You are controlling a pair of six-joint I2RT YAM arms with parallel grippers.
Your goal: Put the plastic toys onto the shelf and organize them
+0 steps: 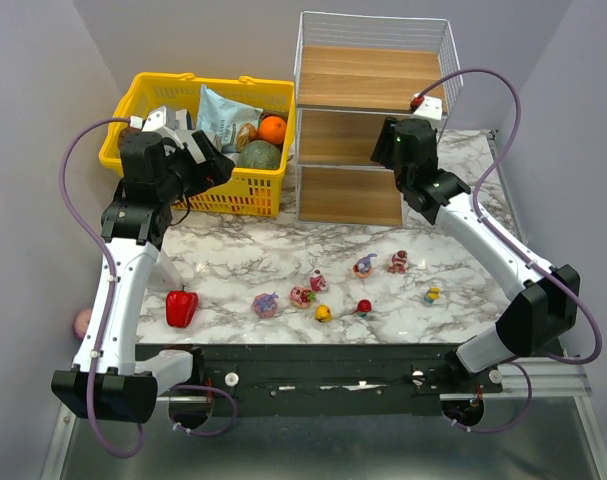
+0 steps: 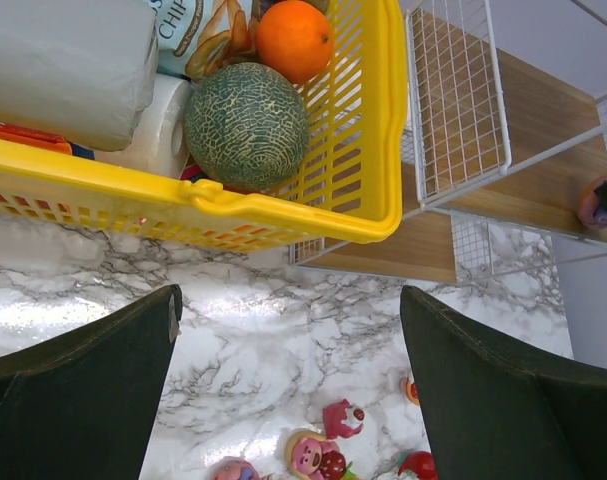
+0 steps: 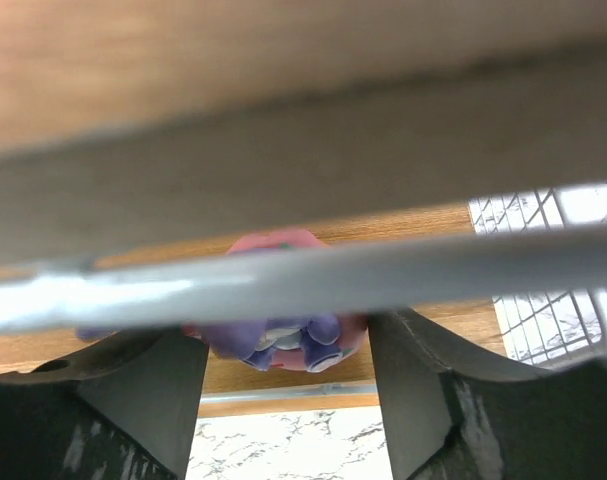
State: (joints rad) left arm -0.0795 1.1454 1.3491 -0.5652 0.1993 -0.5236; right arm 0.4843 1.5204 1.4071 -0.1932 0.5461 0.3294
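My right gripper [image 1: 421,108] is opening around a purple-pink bunny toy [image 3: 280,343] at the right front of the shelf [image 1: 348,195], by the top board's edge. A white wire [image 3: 313,270] crosses in front of the toy. The same toy [image 2: 591,200] shows at the right edge of the left wrist view. Several more small toys lie on the marble table [image 1: 233,255], among them a purple-pink one [image 1: 266,304], a yellow one [image 1: 323,313] and a blue-haired one [image 1: 432,295]. My left gripper [image 1: 218,168] is open and empty, high above the table by the basket front; below it lie toys [image 2: 343,417].
A yellow basket [image 1: 198,190] holding a melon [image 2: 245,125], an orange [image 2: 294,40] and packets stands left of the shelf. A red bell pepper [image 1: 181,307] lies at front left. A pink ball [image 1: 81,322] sits off the table's left side.
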